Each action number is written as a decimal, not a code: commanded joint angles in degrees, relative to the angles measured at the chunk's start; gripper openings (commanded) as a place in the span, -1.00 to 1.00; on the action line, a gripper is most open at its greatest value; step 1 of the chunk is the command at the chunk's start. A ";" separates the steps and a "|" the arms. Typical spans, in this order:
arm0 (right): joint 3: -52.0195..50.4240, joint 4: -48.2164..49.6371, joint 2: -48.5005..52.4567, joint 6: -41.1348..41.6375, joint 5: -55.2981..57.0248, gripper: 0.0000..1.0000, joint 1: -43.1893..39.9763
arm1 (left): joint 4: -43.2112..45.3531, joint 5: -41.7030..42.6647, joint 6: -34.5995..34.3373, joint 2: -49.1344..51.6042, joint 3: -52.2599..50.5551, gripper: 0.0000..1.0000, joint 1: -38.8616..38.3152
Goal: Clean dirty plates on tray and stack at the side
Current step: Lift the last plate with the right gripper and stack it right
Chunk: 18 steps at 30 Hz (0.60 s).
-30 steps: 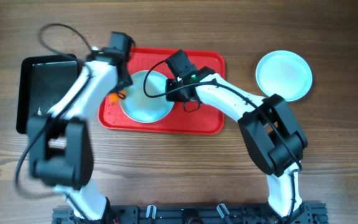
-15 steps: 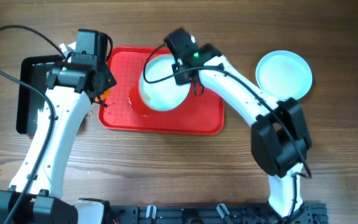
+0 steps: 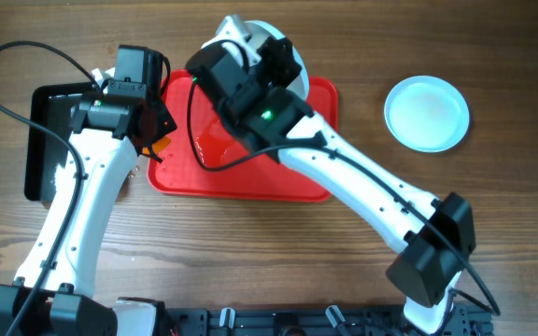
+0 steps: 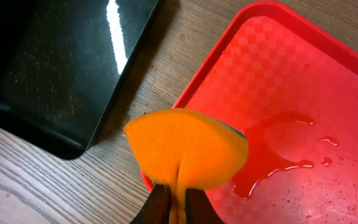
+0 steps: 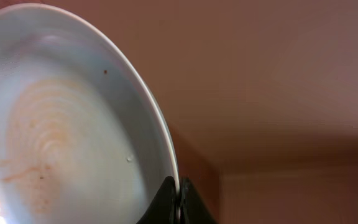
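Wooden tabletop (image 3: 512,233) below: an orange sponge (image 4: 185,149) is pinched tight in the left gripper (image 4: 174,202), over the rim of the one wet red tray (image 4: 303,93). A smeared plate (image 5: 61,137) is clamped by its rim in the right gripper (image 5: 178,202), standing on edge above the fingers. Two plates are counted; the second plate (image 3: 426,113) lies flat, well apart.

- Red tray (image 3: 292,182), wet, mid-table.
- Right arm (image 3: 344,173) high over it, white plate (image 3: 255,31) peeking out behind.
- Second plate (image 3: 426,113) alone, far right.
- Orange sponge (image 3: 160,146) by tray's left rim; black tray (image 3: 47,140) beyond.
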 commanded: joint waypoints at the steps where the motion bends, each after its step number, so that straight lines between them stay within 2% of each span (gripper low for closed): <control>1: 0.35 0.33 -0.39 -5.31 7.19 -0.91 0.26 | -0.04 0.52 -1.05 0.59 -0.79 -0.92 -0.20; 13: 0.35 -3.98 -0.39 3.93 6.47 -0.91 0.37 | 0.68 0.52 -1.05 0.61 -1.57 -0.92 -0.20; 15: 0.35 -5.27 -0.39 7.67 5.68 -0.91 0.24 | 0.70 0.52 -1.05 0.61 -1.57 -0.92 -0.20; 18: 0.37 -11.13 -0.42 19.41 -8.46 -0.92 -1.66 | 0.66 1.05 -1.03 0.61 -1.57 -0.92 -0.20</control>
